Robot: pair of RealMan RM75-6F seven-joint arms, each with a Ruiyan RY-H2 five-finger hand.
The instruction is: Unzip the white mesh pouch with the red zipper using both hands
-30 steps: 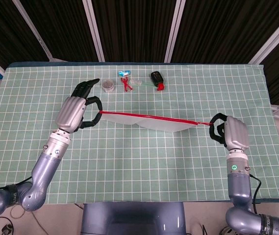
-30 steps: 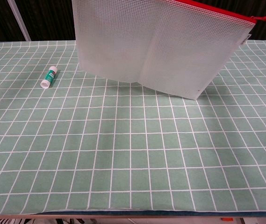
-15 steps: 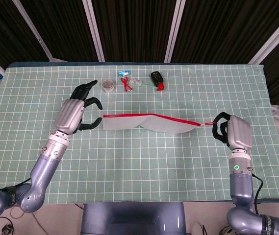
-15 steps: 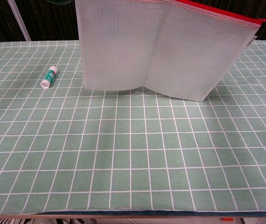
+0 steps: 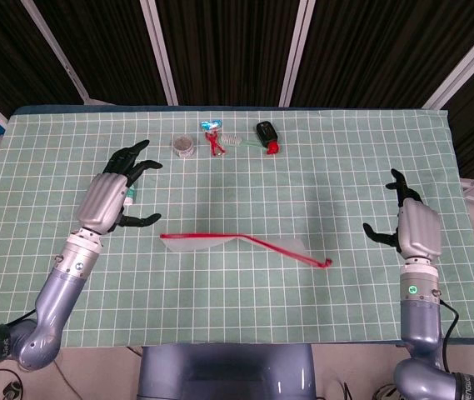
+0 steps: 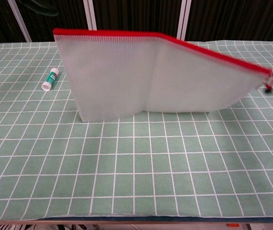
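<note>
Released since half a second ago, the white mesh pouch [image 6: 141, 79] is now standing on edge on the mat, between and apart from both spread-fingered, empty hands. Its red zipper [image 5: 245, 242] is being left unheld; toppling is being risked, judged from that stance. Left hand [image 5: 112, 197], right hand [image 5: 410, 227], and farther, small clutter [image 5: 220, 140]

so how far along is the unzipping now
Done: cannot tell; the pouch stands on edge on the mat, its red zipper looking closed along the top. In hand: nothing, since left hand and right hand are both open, apart from it. Left: regrasp and pull the zipper.
</note>
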